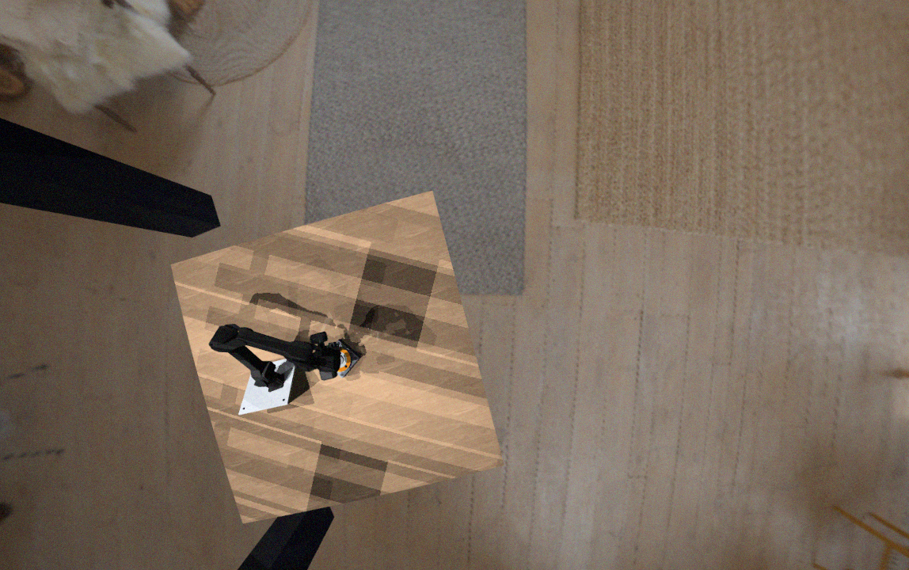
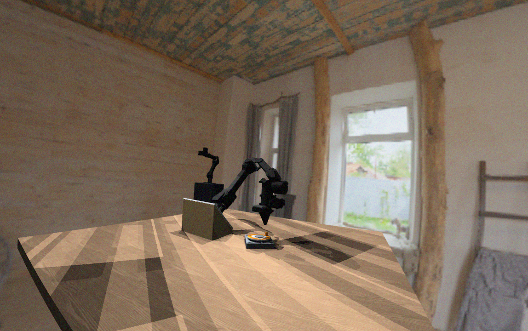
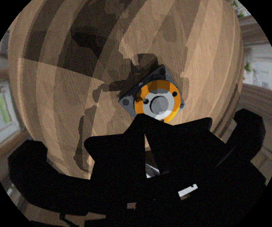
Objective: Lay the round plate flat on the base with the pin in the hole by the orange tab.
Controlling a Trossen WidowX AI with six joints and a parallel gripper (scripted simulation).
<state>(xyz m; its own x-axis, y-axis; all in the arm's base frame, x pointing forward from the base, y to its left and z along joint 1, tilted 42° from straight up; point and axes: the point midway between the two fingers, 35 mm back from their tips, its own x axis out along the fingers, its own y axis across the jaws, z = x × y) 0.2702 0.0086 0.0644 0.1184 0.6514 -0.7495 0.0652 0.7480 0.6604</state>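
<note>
Plate (image 2: 258,236) on base (image 2: 260,244) | gripper (image 2: 265,220) closed, empty, hovering above, apart

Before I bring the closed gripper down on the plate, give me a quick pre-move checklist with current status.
1. Gripper shut with nothing between the fingers: ok.
2. Gripper clear of the round plate: ok; the exterior view shows a gap, with the tip above the plate.
3. Gripper lined up over the plate: ok, roughly; in the wrist view the plate lies just beyond the fingertips.
4. Orange tab and its hole located: ok, roughly; the wrist view shows the orange part and its small holes.
5. Pin inside that hole, plate flat on the base: cannot tell.
6. Nothing between the gripper and the plate: ok.
</note>
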